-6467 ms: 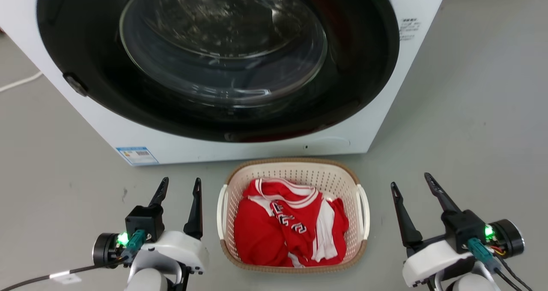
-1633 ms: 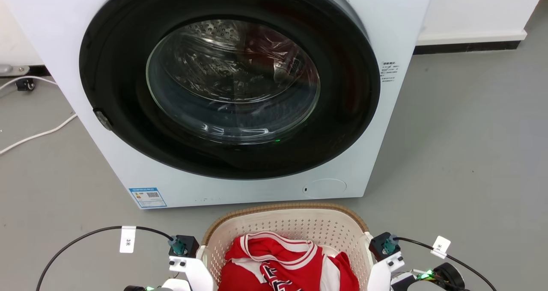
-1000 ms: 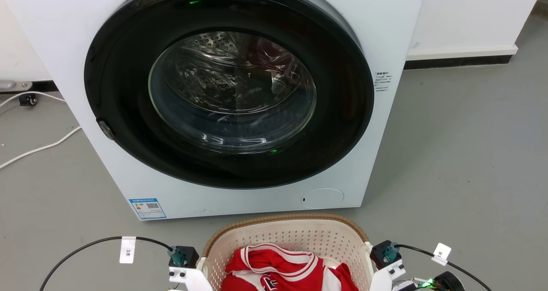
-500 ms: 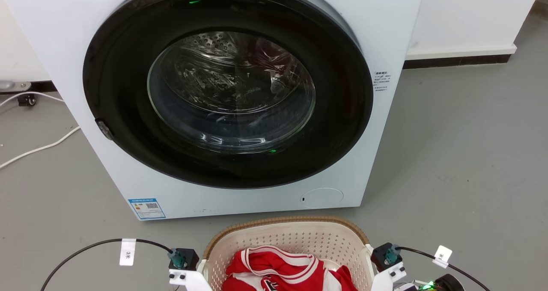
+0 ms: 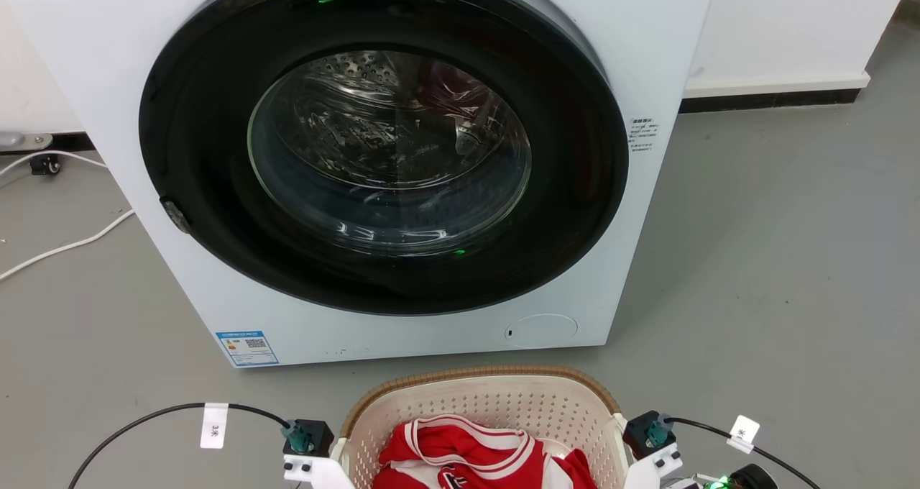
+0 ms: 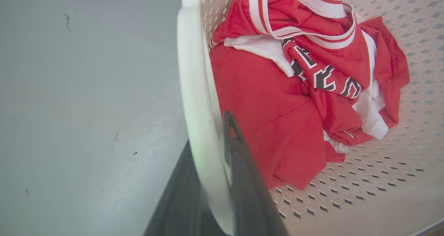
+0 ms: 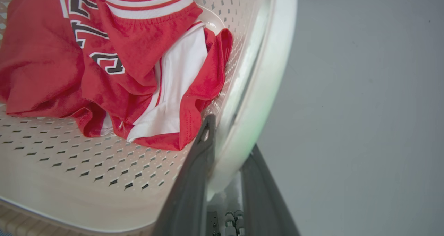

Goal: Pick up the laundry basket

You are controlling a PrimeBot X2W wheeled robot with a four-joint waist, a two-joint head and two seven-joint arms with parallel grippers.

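Clasps the laundry basket (image 5: 478,375) at its left white handle (image 6: 190,73) with the left end effector (image 6: 208,135), one dark finger inside the wall, one outside. Clasps the right handle (image 7: 270,73) likewise with the right end effector (image 7: 231,133). Holds the basket, red jersey (image 6: 277,100) inside, just before the washer (image 5: 647,57), low in the head view.

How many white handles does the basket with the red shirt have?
2. The left white handle of the cream-white perforated plastic laundry basket is pinched in the left gripper; the right white handle is pinched in the right gripper.
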